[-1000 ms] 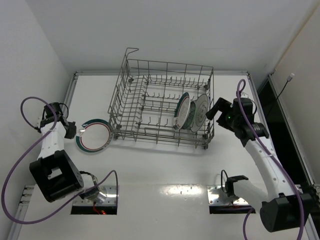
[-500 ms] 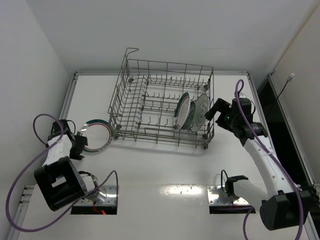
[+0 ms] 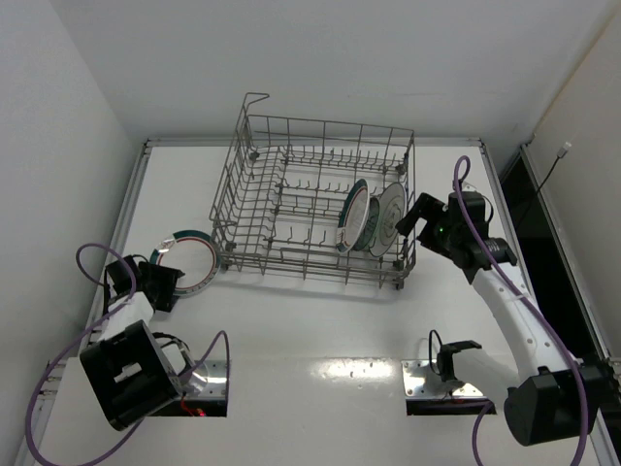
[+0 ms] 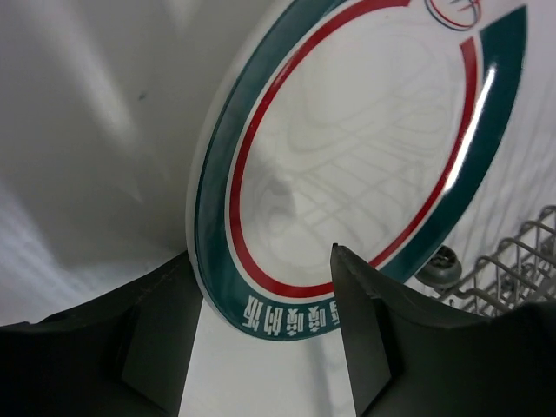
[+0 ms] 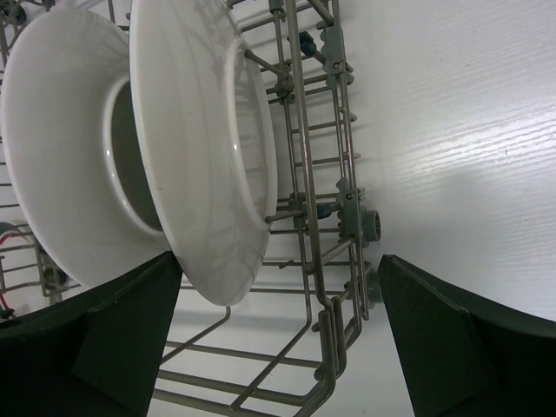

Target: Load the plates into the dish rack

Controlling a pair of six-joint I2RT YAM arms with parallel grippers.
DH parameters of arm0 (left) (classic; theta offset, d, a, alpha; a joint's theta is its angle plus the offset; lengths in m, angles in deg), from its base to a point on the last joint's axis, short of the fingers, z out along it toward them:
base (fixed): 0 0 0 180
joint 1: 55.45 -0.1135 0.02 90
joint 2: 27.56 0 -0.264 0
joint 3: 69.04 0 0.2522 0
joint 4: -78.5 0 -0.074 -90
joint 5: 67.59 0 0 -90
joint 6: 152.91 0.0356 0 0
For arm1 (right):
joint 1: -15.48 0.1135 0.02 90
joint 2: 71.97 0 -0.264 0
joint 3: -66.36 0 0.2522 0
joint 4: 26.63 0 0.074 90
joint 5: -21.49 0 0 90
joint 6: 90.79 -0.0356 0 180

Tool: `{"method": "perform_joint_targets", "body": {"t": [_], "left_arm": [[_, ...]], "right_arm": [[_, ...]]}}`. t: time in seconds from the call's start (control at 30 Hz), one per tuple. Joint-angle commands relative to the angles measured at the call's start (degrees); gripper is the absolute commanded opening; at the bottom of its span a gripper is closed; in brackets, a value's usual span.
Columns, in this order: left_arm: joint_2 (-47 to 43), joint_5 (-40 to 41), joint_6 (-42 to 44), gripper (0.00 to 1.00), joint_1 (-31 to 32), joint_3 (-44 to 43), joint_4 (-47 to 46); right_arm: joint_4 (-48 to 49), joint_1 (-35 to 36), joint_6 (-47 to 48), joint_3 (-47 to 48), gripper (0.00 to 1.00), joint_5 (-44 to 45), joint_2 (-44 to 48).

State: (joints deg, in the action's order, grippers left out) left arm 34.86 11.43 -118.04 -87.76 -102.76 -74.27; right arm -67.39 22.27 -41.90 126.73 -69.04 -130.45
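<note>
So the grey wire dish rack (image 3: 310, 199) sits right in front of the right end effector (image 5: 274, 261), with three plates (image 3: 372, 221) stood on edge in the end nearest it. The fourth plate (image 4: 347, 156), white with teal-and-red rim bands, lies flat on the surface (image 3: 320, 330), its near rim right at the left end effector (image 4: 261, 261).
</note>
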Motion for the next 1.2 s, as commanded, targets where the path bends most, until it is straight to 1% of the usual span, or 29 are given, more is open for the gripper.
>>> {"method": "perform_joint_targets", "body": {"t": [0.0,0.07,0.1,0.13,0.17,0.23,0.27,0.33,0.37,0.43,0.53,0.57,0.63,0.67,0.7,0.8,0.93,1.0,1.1,1.13,1.17], "left_arm": [[3.93,-3.95,0.91,0.56,-0.9,4.06,-9.23],[5.52,-5.09,0.91,0.56,-0.91,5.46,-11.36],[6.48,-5.71,0.91,0.55,-1.6,5.46,-13.89],[8.58,-7.2,0.91,0.51,-2.31,6.16,-15.13],[9.65,-7.99,0.91,0.47,-2.31,7.04,-17.58],[12.1,-9.31,0.91,0.36,-3.8,7.57,-19.36],[12.64,-10.54,0.91,0.25,-3.81,7.57,-20.15],[12.65,-10.55,0.91,0.14,-4.5,6.88,-20.15],[12.65,-11.07,0.91,0.05,-5.12,6.35,-20.15],[11.86,-11.08,0.91,0.0,-5.73,3.99,-17.79],[9.93,-10.55,0.91,0.0,-6.44,0.03,-14.19],[9.4,-11.07,0.21,0.0,-6.97,-3.29,-13.22],[9.39,-12.83,-2.15,0.0,-6.97,-7.17,-10.33],[9.39,-13.88,-3.39,0.0,-6.28,-9.11,-10.31],[9.39,-15.72,-4.62,0.0,-6.27,-9.13,-11.09],[8.78,-16.87,-9.37,0.0,-5.65,-10.71,-12.41],[5.19,-16.36,-15.25,0.0,-2.76,-14.56,-12.95],[4.13,-15.83,-16.67,0.0,-1.97,-16.59,-12.95],[2.02,-14.69,-19.22,0.0,-0.56,-21.59,-10.49],[1.4,-14.68,-20.35,0.0,0.31,-24.56,-10.49],[0.87,-13.38,-20.36,0.0,0.93,-26.33,-9.62]], "right_arm": [[2.04,0.33,0.5,-0.29,0.93,-0.61,-0.93],[2.04,0.33,0.5,-0.29,0.93,-0.61,-0.94],[2.04,0.33,0.5,-0.29,0.93,-0.61,-0.94],[2.57,0.33,0.5,-0.29,0.93,-0.61,-0.94],[2.57,0.33,0.5,-0.29,0.93,-0.61,-0.94],[2.57,0.33,0.5,-0.29,0.93,-0.61,-1.46],[2.57,0.33,0.5,-0.29,0.93,-0.61,-1.46],[2.57,0.33,0.5,-0.29,0.93,-0.61,-1.46],[2.57,0.33,0.5,-0.29,0.93,-0.61,-1.46],[2.57,0.33,0.5,-0.29,0.93,-0.61,-1.46],[2.57,0.33,0.5,-0.29,0.93,-0.61,-1.46],[2.57,0.33,0.5,-0.81,0.93,-0.61,-1.99],[3.1,0.33,0.5,-0.82,0.93,-1.13,-1.99],[3.1,0.33,0.5,-0.82,0.93,-1.13,-1.99],[3.1,0.33,0.5,-0.3,0.93,-1.66,-1.99],[3.1,0.33,0.5,0.24,0.93,-1.66,-1.38],[3.1,0.33,0.5,0.24,0.93,-2.19,-0.06],[3.62,0.33,0.5,0.24,0.93,-2.8,-0.06],[4.33,0.33,0.5,0.24,0.93,-5.17,-0.06],[4.94,0.33,0.5,0.24,0.93,-5.7,-0.06],[5.47,0.33,0.5,0.84,0.93,-6.31,-0.06]]}}
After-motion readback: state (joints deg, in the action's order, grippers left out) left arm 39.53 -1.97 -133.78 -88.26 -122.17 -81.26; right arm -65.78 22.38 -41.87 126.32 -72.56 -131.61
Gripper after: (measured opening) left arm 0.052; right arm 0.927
